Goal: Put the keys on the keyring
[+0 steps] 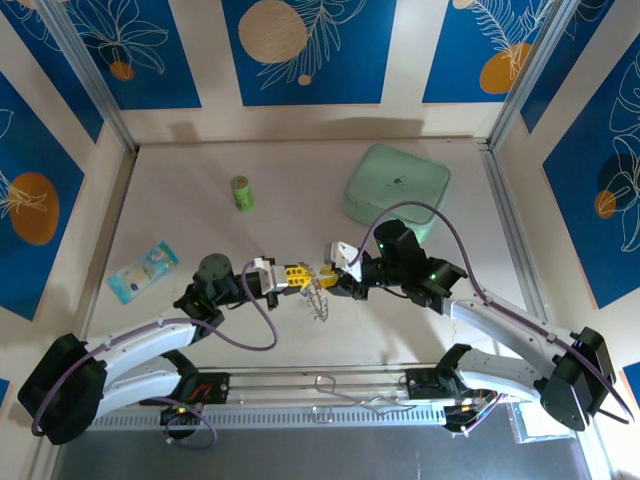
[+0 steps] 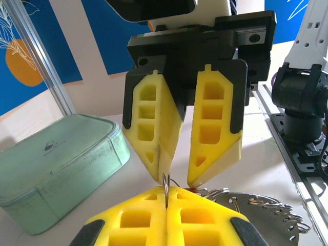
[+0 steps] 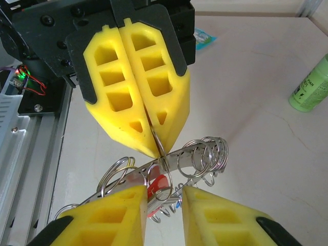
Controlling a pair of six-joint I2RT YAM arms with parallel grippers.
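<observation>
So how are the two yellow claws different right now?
The left gripper is squeezed shut; the right gripper has its fingers apart. The left pinches a thin wire of the keyring; the right closes on nothing, though the red tag sits in its gap. Both have yellow fingers with holes and point at each other.

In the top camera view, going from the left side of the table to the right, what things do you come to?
First the blue and white packet, then the green bottle, then the keyring, then the mint green case.
</observation>
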